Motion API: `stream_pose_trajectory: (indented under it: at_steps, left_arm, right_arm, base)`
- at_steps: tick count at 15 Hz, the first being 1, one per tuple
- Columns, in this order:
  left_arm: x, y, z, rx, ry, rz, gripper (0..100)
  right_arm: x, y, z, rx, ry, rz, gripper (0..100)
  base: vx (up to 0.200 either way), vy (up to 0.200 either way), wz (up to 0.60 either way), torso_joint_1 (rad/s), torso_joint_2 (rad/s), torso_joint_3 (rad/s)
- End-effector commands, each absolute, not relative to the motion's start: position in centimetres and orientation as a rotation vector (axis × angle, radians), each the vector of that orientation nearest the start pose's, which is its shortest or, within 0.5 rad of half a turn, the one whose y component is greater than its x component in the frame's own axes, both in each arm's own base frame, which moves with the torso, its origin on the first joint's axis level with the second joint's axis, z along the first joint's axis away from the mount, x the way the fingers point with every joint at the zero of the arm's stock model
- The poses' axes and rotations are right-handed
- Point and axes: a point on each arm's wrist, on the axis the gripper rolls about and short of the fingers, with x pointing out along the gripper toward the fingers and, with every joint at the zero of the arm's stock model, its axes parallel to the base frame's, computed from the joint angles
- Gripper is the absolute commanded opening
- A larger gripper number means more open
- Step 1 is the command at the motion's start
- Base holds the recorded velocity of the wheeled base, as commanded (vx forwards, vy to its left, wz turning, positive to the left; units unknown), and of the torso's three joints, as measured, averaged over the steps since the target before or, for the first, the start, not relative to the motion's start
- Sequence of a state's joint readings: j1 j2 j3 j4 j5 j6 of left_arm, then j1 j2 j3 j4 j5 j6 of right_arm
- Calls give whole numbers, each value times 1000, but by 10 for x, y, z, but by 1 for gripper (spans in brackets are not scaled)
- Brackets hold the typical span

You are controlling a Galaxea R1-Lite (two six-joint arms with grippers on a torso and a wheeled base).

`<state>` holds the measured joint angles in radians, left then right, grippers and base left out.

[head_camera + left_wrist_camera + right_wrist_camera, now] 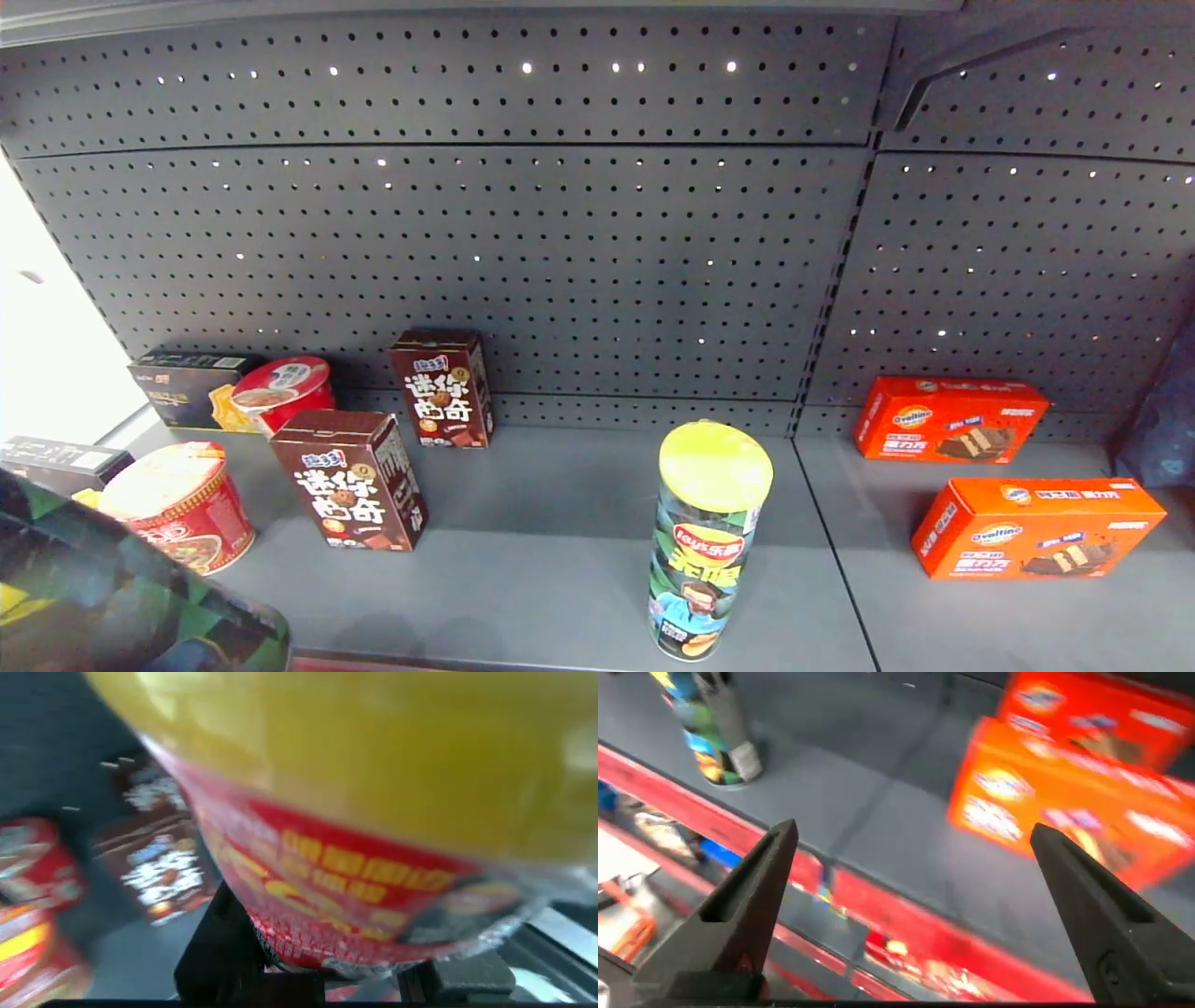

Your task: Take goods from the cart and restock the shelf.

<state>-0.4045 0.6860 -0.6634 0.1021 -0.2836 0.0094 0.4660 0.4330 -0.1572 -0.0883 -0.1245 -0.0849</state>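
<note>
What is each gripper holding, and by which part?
Left gripper clamps a yellow-and-red container near its red-banded end; right gripper is open, empty.

Green-black patterned can (pixel 112 588) — orange boxes (pixel 1036 525)

A tall cylindrical chip can with a yellow lid (pixel 709 541) is being kept upright near the front edge of the grey metal shelf (pixel 560 579). A dark green patterned can (pixel 121 597) is being held tilted at the front left. Two brown cardboard cookie boxes (pixel 350 481) are being displayed upright left of the standing can. Two flat orange boxes (pixel 1036 527) are being displayed on the right.
</note>
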Motion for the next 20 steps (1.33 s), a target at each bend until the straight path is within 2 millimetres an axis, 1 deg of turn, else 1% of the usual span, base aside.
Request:
stream_pose_trajectory:
  at_steps: [1,2,3,4,5,6,7,9,10,11,12,14,17,19,20]
  left_arm:
    - [73,-43,253,17,233,-765,0]
    - [83,-50,258,20,245,-788,0]
    - [86,-53,260,20,246,-794,0]
    - [99,-61,262,23,267,-802,0]
    - [114,-69,262,17,269,-834,0]
    - [118,-72,262,12,260,-862,0]
    - [135,-79,261,-5,237,-946,0]
    - [165,-85,251,-17,242,-957,0]
    - [177,-89,247,-17,249,-953,0]
    - [195,-96,242,-18,238,-951,0]
    - [207,-100,237,-17,233,-953,0]
    - [233,-110,221,-20,222,-995,0]
    - [274,-122,203,-3,206,-1016,0]
    - [297,-132,192,40,208,-1023,0]
    - [304,-135,188,51,210,-1027,0]
  right_arm:
    - [-23,-12,116,-93,24,213,100]
    - [-29,-14,108,-89,17,196,100]
    - [-31,-14,105,-89,18,188,100]
    - [-34,-15,96,-95,50,172,100]
    - [-33,-15,94,-91,53,165,100]
    - [-33,-14,94,-89,51,163,100]
    - [-32,-14,92,-85,56,160,100]
    - [-30,-14,88,-88,60,142,100]
    - [-30,-14,88,-86,52,140,100]
    - [-29,-14,87,-83,52,140,100]
    - [-29,-14,87,-79,52,140,100]
    - [-29,-14,87,-69,53,140,100]
    - [-29,-14,87,-69,53,140,100]
    - [-29,-14,87,-69,53,140,100]
    - [-29,-14,87,-70,54,140,100]
  base:
    - [0,0,0,0,0,0]
    - [0,0,0,0,0,0]
    - [0,0,0,0,0,0]
    - [0,0,0,0,0,0]
    - [0,0,0,0,0,0]
    - [0,0,0,0,0,0]
    - [0,0,0,0,0,0]
    - [0,0,0,0,0,0]
    - [0,0,0,0,0,0]
    - [0,0,0,0,0,0]
    - [0,0,0,0,0,0]
    - [0,0,0,0,0,0]
    - [0,0,0,0,0,0]
    - [0,0,0,0,0,0]
    - [0,0,0,0,0,0]
